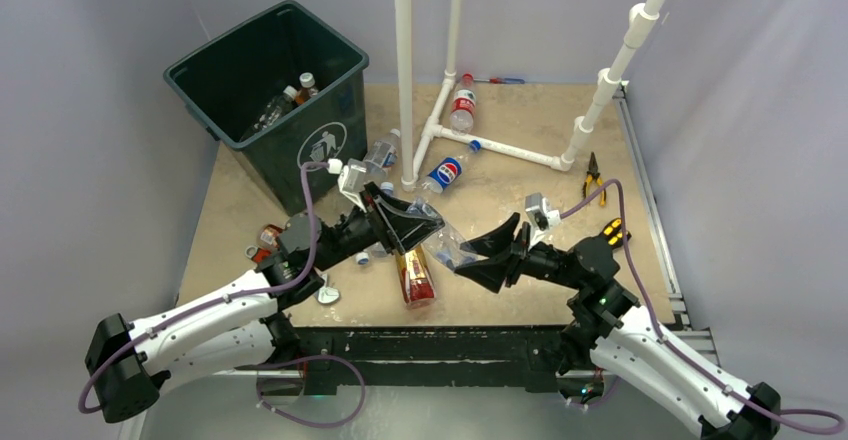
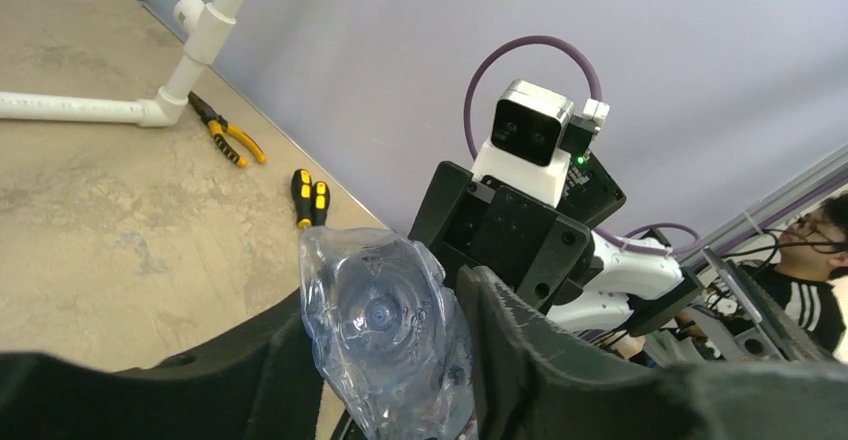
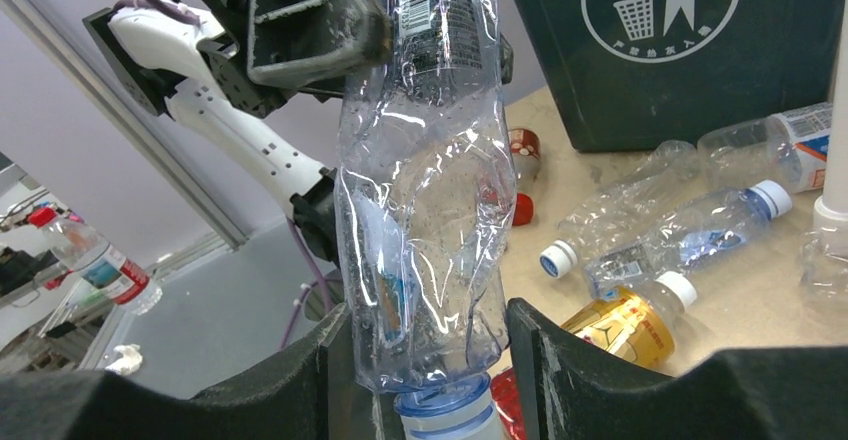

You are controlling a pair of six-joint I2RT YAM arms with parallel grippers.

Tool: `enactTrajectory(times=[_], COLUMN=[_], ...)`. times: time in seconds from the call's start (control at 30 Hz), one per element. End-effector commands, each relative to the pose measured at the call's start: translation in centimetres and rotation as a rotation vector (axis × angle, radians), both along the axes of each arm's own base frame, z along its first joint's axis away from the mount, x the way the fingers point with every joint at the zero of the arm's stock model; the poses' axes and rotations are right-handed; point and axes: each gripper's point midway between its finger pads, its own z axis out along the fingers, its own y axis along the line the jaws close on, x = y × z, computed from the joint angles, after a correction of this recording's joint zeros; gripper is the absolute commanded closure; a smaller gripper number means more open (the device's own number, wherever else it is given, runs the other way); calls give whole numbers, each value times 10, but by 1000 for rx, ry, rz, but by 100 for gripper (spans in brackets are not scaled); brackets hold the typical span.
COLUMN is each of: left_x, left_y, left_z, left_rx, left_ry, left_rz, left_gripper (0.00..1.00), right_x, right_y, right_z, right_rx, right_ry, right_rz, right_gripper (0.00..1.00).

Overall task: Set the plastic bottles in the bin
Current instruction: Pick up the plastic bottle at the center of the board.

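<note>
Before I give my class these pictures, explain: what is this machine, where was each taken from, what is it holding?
Two robot arms on a table, each ending in a two-finger gripper. One picture looks down from above; the others come from cameras on each wrist. Plastic bottles and pliers lie on the table beside a green bin. The left gripper holds a crushed clear bottle off the table; the right gripper flanks its cap end, gripping or not, I cannot tell.

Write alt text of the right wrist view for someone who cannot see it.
A crumpled clear bottle fills the centre, cap end between the fingers of the right gripper, far end in the left gripper. Behind lie more bottles on the table beside the green bin.
</note>
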Motion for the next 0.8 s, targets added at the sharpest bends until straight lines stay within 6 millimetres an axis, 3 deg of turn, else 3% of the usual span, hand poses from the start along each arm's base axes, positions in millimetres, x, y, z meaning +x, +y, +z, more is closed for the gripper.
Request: enactTrajectory(times=[0.0, 0.1, 0.23, 0.33, 0.57, 0.67, 0.77], left_x=[-8, -8, -7, -7, -11, -14, -19], left_y=[2, 5, 12, 20, 69, 98, 121], left_z=[35, 36, 44, 55, 104, 126, 144], left_rx=[-80, -84, -102, -132, -318, -458, -593], left_ry=[-56, -59, -66, -73, -113, -126, -124], left_rz=[-28, -18, 8, 40, 174, 234, 262], left_gripper=[62, 75, 97, 100, 100, 100, 100], right_x=[2, 1, 0, -5, -11, -13, -13], right_y=[-2, -2, -1, -3, -22, -43, -52], right_z=[11, 12, 21, 39, 102, 122, 131], right_rx=[22, 20, 34, 82, 353, 581, 713], right_ry=[-46, -38, -13, -12, -35, -53, -50], right_rz=[-18, -15, -8, 3, -43, -68, -55], right_gripper=[75, 69, 29, 4, 1, 1, 2])
